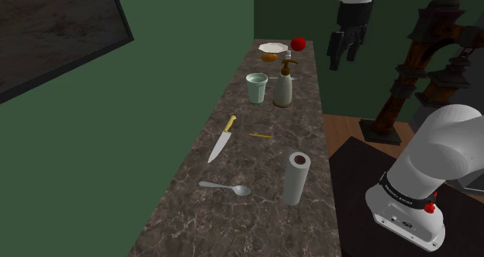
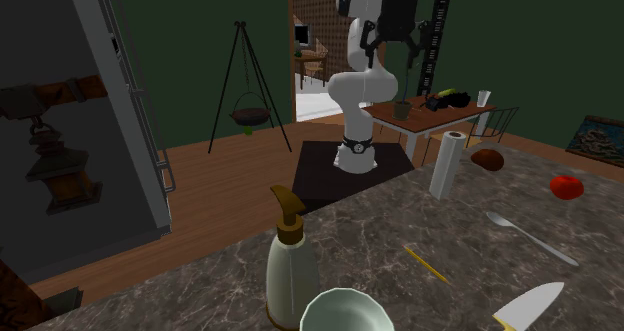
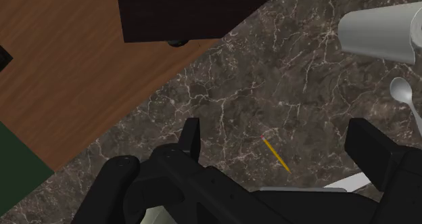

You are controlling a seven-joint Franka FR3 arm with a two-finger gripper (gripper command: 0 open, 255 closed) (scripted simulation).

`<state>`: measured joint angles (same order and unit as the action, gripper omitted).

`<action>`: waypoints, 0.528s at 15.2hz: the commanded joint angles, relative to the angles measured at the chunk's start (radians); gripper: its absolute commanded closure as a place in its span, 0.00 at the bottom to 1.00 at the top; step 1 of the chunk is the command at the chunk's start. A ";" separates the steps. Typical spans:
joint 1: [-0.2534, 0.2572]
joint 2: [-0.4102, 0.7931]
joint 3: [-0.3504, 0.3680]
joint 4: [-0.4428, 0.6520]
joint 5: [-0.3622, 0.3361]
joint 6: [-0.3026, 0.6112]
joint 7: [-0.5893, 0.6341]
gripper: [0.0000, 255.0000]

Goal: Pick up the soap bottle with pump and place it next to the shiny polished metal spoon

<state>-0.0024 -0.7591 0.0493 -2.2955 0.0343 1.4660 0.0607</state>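
Grey-green soap bottle [image 1: 282,88] upright, pump uppermost, metal spoon [image 1: 225,188] flat well apart, jaws spread wide and empty.

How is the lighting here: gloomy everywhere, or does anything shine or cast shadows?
Shoulder view: dim overall, counter dark, the spoon catching pale light. Second exterior view: brightest through the doorway behind the arm. Wrist view: evenly lit, no plain shadow under the pencil.
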 commanded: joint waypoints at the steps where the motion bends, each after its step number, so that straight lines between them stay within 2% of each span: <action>1: 0.000 0.000 0.000 0.000 0.000 0.000 0.000 0.00; 8: -0.032 0.215 -0.056 0.063 -0.049 0.158 -0.066 0.00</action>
<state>-0.0291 -0.5676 0.0034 -2.2376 -0.0069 1.6033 0.0073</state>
